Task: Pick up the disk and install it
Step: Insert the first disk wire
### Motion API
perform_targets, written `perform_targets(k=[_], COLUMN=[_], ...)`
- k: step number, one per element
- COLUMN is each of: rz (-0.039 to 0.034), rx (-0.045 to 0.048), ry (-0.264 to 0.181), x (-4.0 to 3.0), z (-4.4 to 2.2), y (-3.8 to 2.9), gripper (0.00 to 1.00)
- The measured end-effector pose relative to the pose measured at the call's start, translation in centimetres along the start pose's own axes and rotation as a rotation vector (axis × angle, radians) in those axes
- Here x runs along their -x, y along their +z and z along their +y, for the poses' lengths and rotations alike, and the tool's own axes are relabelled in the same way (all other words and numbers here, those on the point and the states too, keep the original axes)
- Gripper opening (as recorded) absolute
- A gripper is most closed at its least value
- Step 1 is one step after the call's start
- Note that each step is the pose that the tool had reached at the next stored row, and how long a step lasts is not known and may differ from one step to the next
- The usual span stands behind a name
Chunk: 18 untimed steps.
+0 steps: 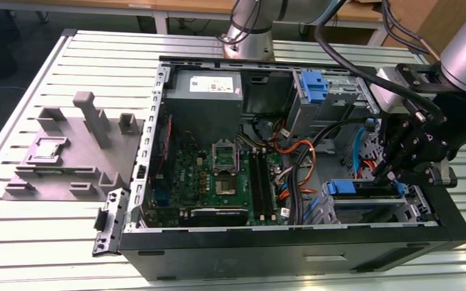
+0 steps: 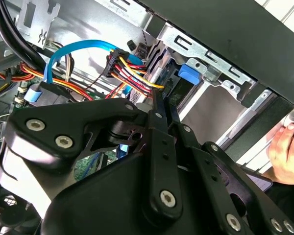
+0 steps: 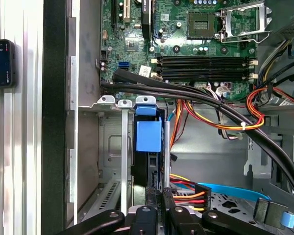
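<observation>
1. Black pincer arms sit closest in the second wrist view, and they come together on a thin dark edge, so I judge the pincer is clenched on the disk.
2. Seen in the first wrist view, the disk stands on its edge in a slot of the metal cage, with its blue frame at the far end. It looks partly pushed in, which suits the job of putting it in place.
3. From the exterior view, the pincer hangs over the corner of the open computer case on the exterior view's right, just beside a blue bracket.
4. Red, yellow and black wires and a blue flat cable crowd close to the slot, so they could get in the way.
5. Thick black cables cross over the green board.
6. A person's hand rests near the case's outer wall.
7. A grey plastic holder sits on the worktop, well apart.
</observation>
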<state>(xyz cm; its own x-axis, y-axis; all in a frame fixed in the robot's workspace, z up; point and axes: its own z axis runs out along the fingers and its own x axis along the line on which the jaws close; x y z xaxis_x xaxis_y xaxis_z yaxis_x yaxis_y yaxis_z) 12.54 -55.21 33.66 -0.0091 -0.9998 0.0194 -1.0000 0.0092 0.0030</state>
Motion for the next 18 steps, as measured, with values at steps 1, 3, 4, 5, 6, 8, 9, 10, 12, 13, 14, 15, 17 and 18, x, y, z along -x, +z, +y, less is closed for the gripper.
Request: perform_targets(k=[1, 3, 4, 5, 6, 8, 9, 10, 12, 13, 14, 15, 17, 18], rz=[-0.0001, -0.0001, 0.0, 0.0, 0.0, 0.0, 0.0, -0.0002, -0.0003, -0.0005, -0.0005, -0.0014, -0.0074, -0.0112], rx=[0.0, 0.0, 0.0, 0.0, 0.0, 0.0, 0.0, 0.0, 0.0, 0.0, 0.0, 0.0, 0.0001, 0.0001], ry=[0.0, 0.0, 0.0, 0.0, 0.0, 0.0, 0.0, 0.0, 0.0, 0.0, 0.0, 0.0, 0.0, 0.0], x=[-0.01, -0.05, -0.08, -0.11, -0.13, -0.14, -0.15, -0.16, -0.16, -0.16, -0.16, -0.16, -0.17, -0.18], z=[0.0, 0.0, 0.0, 0.0, 0.0, 0.0, 0.0, 0.0, 0.0, 0.0, 0.0, 0.0, 0.0, 0.0], y=[0.01, 0.02, 0.02, 0.02, 0.02, 0.01, -0.01, -0.03, -0.06, -0.06, -0.08, -0.1, -0.08, -0.06], gripper=[0.16, 0.16, 0.16, 0.16, 0.16, 0.16, 0.16, 0.16, 0.16, 0.16, 0.16, 0.16, 0.16, 0.16])
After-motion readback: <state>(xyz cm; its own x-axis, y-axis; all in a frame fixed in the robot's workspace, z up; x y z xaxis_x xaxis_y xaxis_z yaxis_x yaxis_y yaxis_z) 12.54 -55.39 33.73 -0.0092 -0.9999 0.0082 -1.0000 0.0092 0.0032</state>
